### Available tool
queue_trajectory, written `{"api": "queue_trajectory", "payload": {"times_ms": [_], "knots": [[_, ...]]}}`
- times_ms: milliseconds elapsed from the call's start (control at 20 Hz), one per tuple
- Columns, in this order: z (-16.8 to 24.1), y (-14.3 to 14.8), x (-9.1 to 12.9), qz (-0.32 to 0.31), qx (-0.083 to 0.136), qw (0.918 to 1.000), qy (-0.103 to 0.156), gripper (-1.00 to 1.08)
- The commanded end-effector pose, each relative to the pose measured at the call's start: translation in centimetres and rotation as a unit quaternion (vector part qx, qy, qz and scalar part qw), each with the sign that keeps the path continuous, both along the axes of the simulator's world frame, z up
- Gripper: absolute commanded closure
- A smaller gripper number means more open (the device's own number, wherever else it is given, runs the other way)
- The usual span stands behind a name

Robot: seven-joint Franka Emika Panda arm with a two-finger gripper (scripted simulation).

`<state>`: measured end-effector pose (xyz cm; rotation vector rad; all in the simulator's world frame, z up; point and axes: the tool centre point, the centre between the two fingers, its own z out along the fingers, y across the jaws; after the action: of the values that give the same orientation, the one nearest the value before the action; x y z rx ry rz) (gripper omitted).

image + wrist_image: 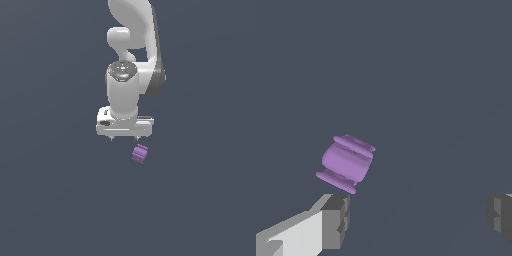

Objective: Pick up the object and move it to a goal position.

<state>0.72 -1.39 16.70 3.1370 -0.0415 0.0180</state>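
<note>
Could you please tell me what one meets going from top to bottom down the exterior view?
Arm → claw → purple piece, which lies just below the claw and slightly toward the exterior view's right, not between the fingers.

arm: my Panda arm (131,65) hangs pretty much straight down from the top of the exterior view, white links stacked, wrist pointing at the floor

gripper: gripper (124,138) faces down, jaws spread wide, nothing between them

fingers: in the wrist view I see both grey fingertips (336,220) far apart at opposite edges
</note>
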Motion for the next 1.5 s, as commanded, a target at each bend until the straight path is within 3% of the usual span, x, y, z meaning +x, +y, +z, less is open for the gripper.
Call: {"api": "queue_trajectory", "payload": {"times_ms": [0,400,900,1450], "knots": [[-0.4,0.4,0.0,-0.012,0.001,0.9999,0.0,-0.92],[-2.7,2.6,0.1,-0.077,0.003,0.997,0.002,-0.92],[-6.1,5.8,0.0,-0.174,0.004,0.9847,0.004,-0.92],[-7.7,7.3,-0.2,-0.22,0.003,0.9754,0.005,-0.92]]}}
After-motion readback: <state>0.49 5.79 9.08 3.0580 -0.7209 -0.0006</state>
